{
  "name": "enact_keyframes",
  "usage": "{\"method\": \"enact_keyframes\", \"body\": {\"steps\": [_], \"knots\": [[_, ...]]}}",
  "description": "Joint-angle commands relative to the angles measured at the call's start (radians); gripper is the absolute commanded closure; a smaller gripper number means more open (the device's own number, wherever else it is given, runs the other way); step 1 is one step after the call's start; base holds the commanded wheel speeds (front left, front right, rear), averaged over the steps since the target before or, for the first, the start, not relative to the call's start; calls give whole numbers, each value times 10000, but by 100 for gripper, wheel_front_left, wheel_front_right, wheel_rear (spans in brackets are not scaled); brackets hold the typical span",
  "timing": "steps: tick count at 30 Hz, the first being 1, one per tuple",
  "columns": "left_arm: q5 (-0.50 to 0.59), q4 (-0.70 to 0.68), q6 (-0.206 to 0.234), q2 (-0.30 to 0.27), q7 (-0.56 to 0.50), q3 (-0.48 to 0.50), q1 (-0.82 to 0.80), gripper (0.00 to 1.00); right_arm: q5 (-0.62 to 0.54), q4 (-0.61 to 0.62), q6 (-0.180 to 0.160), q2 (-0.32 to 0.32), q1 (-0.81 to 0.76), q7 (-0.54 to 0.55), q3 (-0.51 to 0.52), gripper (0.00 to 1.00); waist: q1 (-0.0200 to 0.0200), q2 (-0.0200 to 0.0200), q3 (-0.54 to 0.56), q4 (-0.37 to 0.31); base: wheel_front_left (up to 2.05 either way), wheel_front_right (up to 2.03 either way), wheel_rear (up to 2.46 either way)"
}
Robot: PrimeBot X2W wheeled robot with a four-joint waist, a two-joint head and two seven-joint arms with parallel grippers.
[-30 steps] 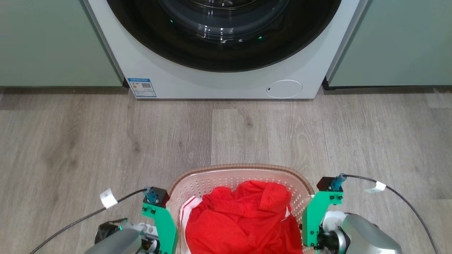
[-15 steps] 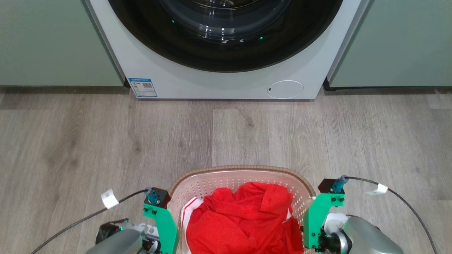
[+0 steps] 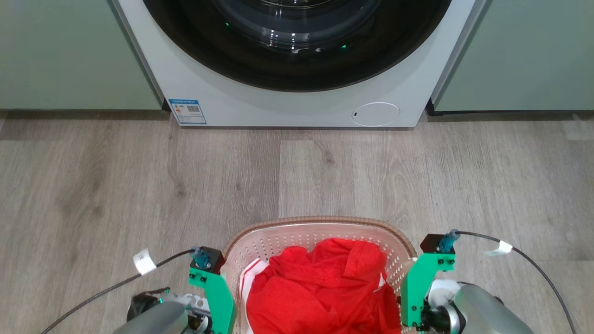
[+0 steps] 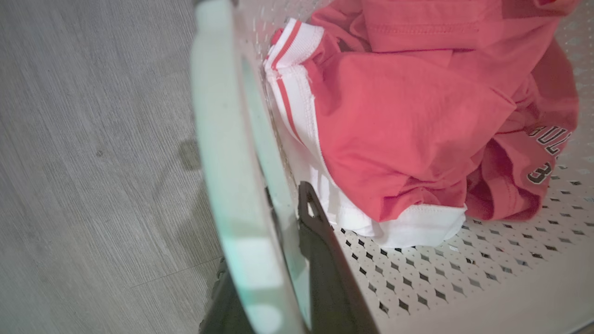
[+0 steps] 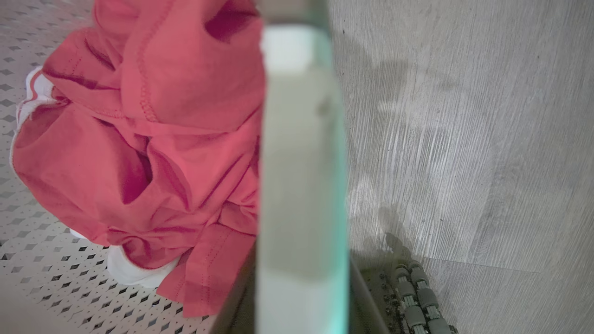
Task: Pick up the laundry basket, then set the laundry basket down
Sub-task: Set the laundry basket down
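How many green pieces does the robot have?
2. One green bracket stands left of the laundry basket, the other green bracket right of it. More could hide below the picture's edge.

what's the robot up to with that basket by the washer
The robot has a laundry basket gripped from both sides: its left gripper is closed on the left side handle and its right gripper on the right side handle. A red garment with white trim lies bunched inside. The basket sits close to the robot over the wood floor, with a front-loading washing machine ahead. Whether it is off the floor I cannot tell.
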State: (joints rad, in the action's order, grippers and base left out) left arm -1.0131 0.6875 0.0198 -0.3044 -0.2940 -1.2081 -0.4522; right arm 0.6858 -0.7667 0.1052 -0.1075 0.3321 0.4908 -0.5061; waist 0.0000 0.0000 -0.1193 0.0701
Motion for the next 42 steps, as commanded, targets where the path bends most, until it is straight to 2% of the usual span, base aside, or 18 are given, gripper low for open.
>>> {"method": "enact_keyframes", "body": {"steps": [1, 5, 14, 21, 22, 23, 32, 37, 42], "knots": [[45, -588, -157, 279, 91, 14, -252, 100, -41, 817, 255, 573, 200, 3, -206, 100, 0, 0, -8, -1, 0, 0, 0], [61, -522, -122, 325, 200, 24, -258, 100, -289, 952, 255, 573, 144, 10, -40, 100, 0, 0, -50, -5, 0, 0, 0], [283, -150, -5, 634, 1071, 303, -774, 100, -866, 1352, 255, 573, 451, -621, 500, 100, 0, 0, -1082, 20, 0, 0, 0], [382, 620, -31, 1131, 1794, 697, -1686, 100, -1209, 1408, 255, 573, 1290, -1480, 622, 100, 0, 0, -2905, 42, 0, 0, 0], [404, 976, -128, 1326, 1995, 803, -2040, 100, -1325, 1309, 255, 573, 1579, -1739, 605, 100, 0, 0, -3487, 76, 0, 0, 0], [404, 976, -128, 1326, 1995, 803, -2040, 100, -1325, 1309, 255, 573, 1579, -1739, 605, 100, 0, 0, -3487, 76, 0, 0, 0], [612, 2790, -745, 2161, 3066, 1092, -3806, 100, -1603, 428, 255, 573, 3164, -2977, 694, 100, 0, 0, -5777, 284, 0, 0, 0], [551, 3630, -1123, 2440, 3285, 1059, -4506, 100, -1387, -236, 255, 573, 3942, -3612, 796, 100, 0, 0, -6597, 425, 0, 0, 0], [445, 4130, -1320, 2529, 3429, 945, -5068, 100, -978, -987, 255, 573, 4532, -4131, 816, 100, 0, 0, -7136, 595, 0, 0, 0]]}}
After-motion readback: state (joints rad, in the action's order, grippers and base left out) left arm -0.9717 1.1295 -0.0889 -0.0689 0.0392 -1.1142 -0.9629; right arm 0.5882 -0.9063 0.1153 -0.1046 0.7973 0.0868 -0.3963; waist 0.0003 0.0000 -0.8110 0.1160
